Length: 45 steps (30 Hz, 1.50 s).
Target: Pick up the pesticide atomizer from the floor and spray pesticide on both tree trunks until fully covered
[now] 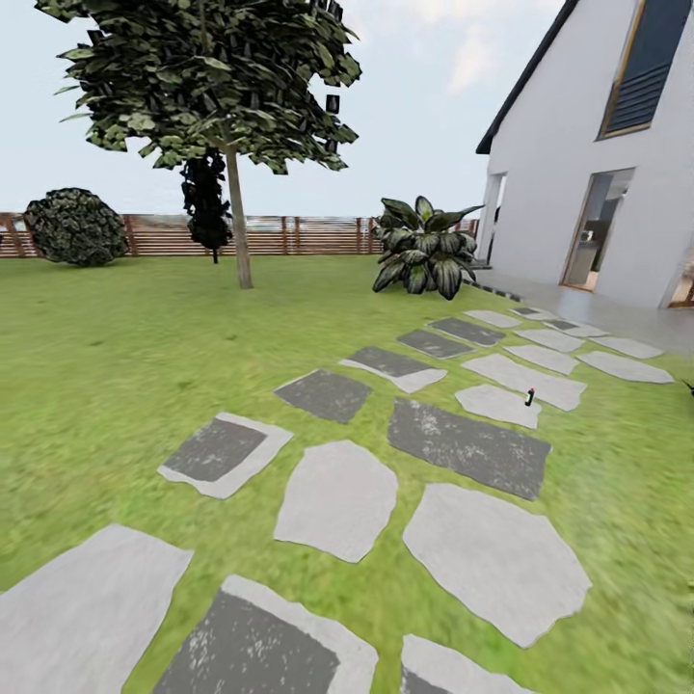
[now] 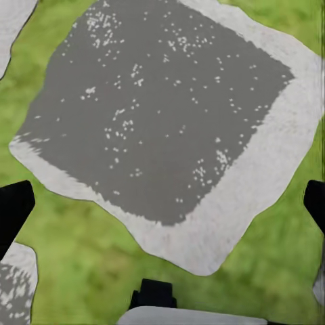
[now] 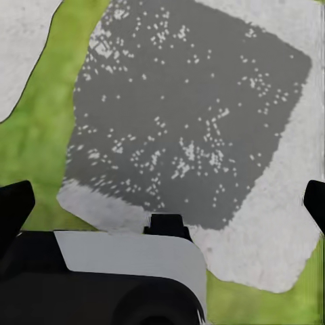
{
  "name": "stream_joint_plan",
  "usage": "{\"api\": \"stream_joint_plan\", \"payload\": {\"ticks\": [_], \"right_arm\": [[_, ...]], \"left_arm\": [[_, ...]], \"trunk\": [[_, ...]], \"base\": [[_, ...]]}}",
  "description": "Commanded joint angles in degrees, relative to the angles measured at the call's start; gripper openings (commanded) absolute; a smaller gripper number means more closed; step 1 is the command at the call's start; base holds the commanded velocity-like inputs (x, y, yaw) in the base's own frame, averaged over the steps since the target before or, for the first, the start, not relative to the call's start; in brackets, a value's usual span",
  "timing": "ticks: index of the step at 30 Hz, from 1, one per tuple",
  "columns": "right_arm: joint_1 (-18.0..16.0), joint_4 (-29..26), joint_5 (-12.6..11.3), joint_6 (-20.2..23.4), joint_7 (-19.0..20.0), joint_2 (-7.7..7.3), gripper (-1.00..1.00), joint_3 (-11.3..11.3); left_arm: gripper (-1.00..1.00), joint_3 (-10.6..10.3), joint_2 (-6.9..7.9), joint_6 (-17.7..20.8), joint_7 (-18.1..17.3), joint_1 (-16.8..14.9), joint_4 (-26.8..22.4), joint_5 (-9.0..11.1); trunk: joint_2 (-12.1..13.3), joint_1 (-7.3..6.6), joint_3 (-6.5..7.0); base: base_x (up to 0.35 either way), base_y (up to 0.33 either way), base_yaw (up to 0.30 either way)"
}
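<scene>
Atomizer [image 1: 529,396] stood small and upright on a pale stepping stone [image 1: 498,404] well ahead, to the right, apart from both claws. The left claw [image 2: 162,203] hung released over a dark stone [image 2: 162,115] ringed by lawn [image 2: 81,257]; the right claw [image 3: 162,203] likewise spread. Farther off, a tree [image 1: 237,222] rose before the fence [image 1: 308,234].

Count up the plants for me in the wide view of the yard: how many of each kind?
Leafy tree: 1
Round bush by the fence: 1
Big-leaved plant near the house: 1
Dark narrow tree: 1
Total: 4
</scene>
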Motion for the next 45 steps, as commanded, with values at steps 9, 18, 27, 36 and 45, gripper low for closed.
{"api": "stream_joint_plan", "payload": {"ticks": [9,18,27,36,45], "right_arm": [[0.0,-0.1,0.0,-0.1,0.0,-0.01,1.0,0.0],[0.0,-0.1,0.0,-0.1,0.0,0.0,1.0,0.0],[0.0,-0.1,0.0,-0.1,0.0,0.01,1.0,0.1],[0.0,-0.1,0.0,-0.1,0.0,0.01,1.0,0.0],[0.0,-0.1,0.0,-0.1,0.0,-0.02,1.0,0.1]], "left_arm": [[1.0,0.0,0.01,-0.1,0.0,0.0,-0.1,0.4],[1.0,-0.1,-0.02,-0.1,0.0,0.0,-0.1,0.4],[1.0,-0.2,-0.06,-0.1,0.0,0.0,0.0,0.4],[1.0,-0.2,-0.06,-0.1,0.0,0.0,0.0,0.4],[1.0,0.0,-0.06,-0.1,0.0,0.0,0.0,0.4]], "trunk": [[0.0,0.04,-0.03],[0.0,0.04,-0.03],[0.0,0.04,-0.03],[0.0,0.04,-0.03],[0.0,0.04,-0.03]], "base": [[0.305,-0.124,-0.04],[0.305,-0.128,-0.085],[0.305,-0.15,-0.097],[0.305,-0.173,-0.007],[0.302,-0.18,0.0]]}}
